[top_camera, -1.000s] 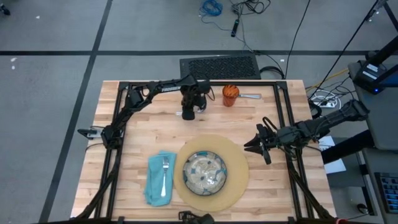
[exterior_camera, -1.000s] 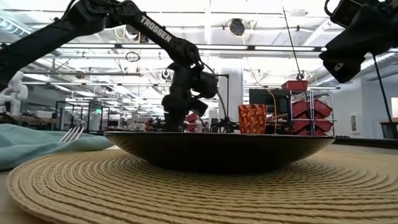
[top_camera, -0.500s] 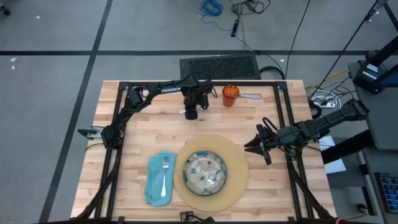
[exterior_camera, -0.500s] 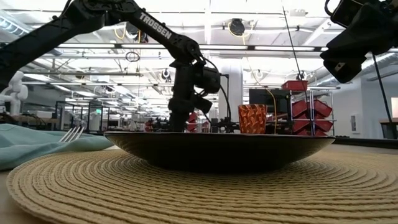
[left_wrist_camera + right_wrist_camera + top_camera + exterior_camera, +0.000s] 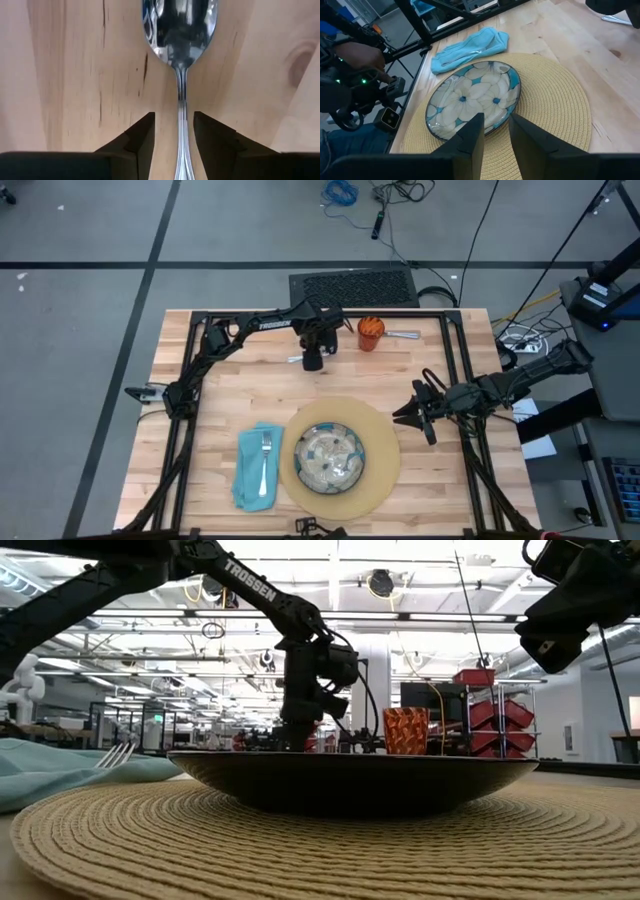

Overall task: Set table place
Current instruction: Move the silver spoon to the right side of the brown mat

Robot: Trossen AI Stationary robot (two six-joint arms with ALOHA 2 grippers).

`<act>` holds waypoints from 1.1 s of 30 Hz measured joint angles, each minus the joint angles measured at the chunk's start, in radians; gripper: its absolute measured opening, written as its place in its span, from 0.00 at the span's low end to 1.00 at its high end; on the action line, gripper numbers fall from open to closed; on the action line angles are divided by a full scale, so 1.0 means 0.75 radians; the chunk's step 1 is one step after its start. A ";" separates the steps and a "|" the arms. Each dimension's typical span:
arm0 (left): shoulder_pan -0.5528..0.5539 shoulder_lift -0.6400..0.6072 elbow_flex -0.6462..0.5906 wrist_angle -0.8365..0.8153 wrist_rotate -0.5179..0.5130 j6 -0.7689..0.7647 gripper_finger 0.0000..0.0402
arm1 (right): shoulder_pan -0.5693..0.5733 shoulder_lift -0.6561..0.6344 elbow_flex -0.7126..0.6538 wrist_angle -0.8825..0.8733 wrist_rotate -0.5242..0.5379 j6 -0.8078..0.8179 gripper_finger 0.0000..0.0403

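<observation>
Seen from above, the left gripper (image 5: 312, 360) hangs over the far side of the table (image 5: 220, 395), beside an orange cup (image 5: 370, 332). Only the left wrist view shows what lies below it: a silver spoon (image 5: 180, 50) flat on the wood, its handle running between two dark fingers (image 5: 142, 137) that stand slightly apart on either side without touching it. A second ago this gripper was closed; it has since opened and shifted a little to the right. The right gripper (image 5: 415, 412) waits at the right, fingers narrowly parted, holding nothing. Near the front, a flower-patterned plate (image 5: 328, 458) sits on a round woven mat (image 5: 380, 442), and just beside it a fork (image 5: 265, 460) rests on a teal napkin (image 5: 247, 475).
</observation>
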 joint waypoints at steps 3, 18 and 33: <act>0.000 0.000 0.000 0.020 0.010 -0.004 0.30 | 0.000 0.000 0.000 0.000 0.000 0.000 0.20; -0.060 -0.001 0.001 0.058 -0.178 -0.127 0.25 | 0.006 -0.001 0.000 0.001 -0.001 -0.001 0.20; -0.085 -0.002 -0.013 0.070 -0.245 -0.236 0.14 | 0.093 -0.001 0.000 0.009 0.003 0.023 0.20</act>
